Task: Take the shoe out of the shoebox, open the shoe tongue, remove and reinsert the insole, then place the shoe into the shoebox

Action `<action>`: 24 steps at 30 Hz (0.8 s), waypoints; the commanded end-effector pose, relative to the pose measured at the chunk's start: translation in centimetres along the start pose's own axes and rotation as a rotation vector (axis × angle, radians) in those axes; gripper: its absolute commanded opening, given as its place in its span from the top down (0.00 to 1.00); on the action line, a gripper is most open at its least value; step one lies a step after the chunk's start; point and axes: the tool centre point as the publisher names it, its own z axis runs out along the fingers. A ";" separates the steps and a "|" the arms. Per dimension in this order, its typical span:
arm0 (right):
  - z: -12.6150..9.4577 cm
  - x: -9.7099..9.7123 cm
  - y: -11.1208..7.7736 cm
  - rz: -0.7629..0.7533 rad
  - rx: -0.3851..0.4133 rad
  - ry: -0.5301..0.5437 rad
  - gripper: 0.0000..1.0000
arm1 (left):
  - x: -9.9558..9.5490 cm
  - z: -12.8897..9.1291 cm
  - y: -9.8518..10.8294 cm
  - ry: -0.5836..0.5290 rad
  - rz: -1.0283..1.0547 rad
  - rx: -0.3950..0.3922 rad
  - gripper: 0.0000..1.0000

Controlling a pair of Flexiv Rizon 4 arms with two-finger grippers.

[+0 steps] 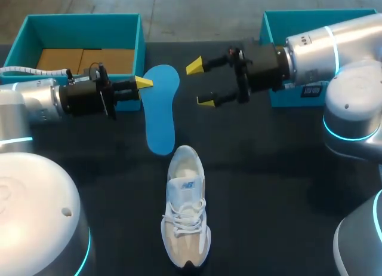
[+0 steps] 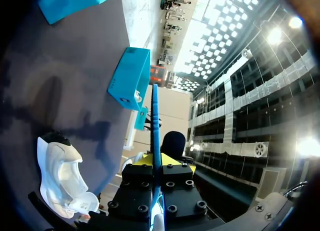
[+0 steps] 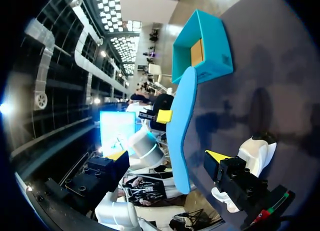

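- Blue insole (image 1: 162, 109) is out of the shoe, pinched at its edge by the left gripper (image 1: 143, 82) and held above the table (image 1: 268, 168).
- White shoe (image 1: 186, 213) lies nearer on the table, laces slack and mouth towards the insole; I judge reinsertion is next.
- Right gripper (image 1: 200, 83) hangs released beside the insole; it probably needs to steady the shoe.
- Teal shoebox (image 1: 83, 22) and a second teal box (image 1: 277, 28) sit behind, out of the way.
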 end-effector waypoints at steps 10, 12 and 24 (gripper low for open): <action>-0.5 -0.8 -0.2 -0.069 -0.029 0.026 0.00 | 0.0 0.0 0.0 -0.003 0.000 0.001 1.00; -0.5 -0.8 -0.2 -0.069 -0.029 0.026 0.00 | 0.0 0.0 0.0 -0.003 0.000 0.001 1.00; -0.5 -0.8 -0.2 -0.069 -0.029 0.026 0.00 | 1.7 0.1 -0.3 0.102 0.145 -0.053 1.00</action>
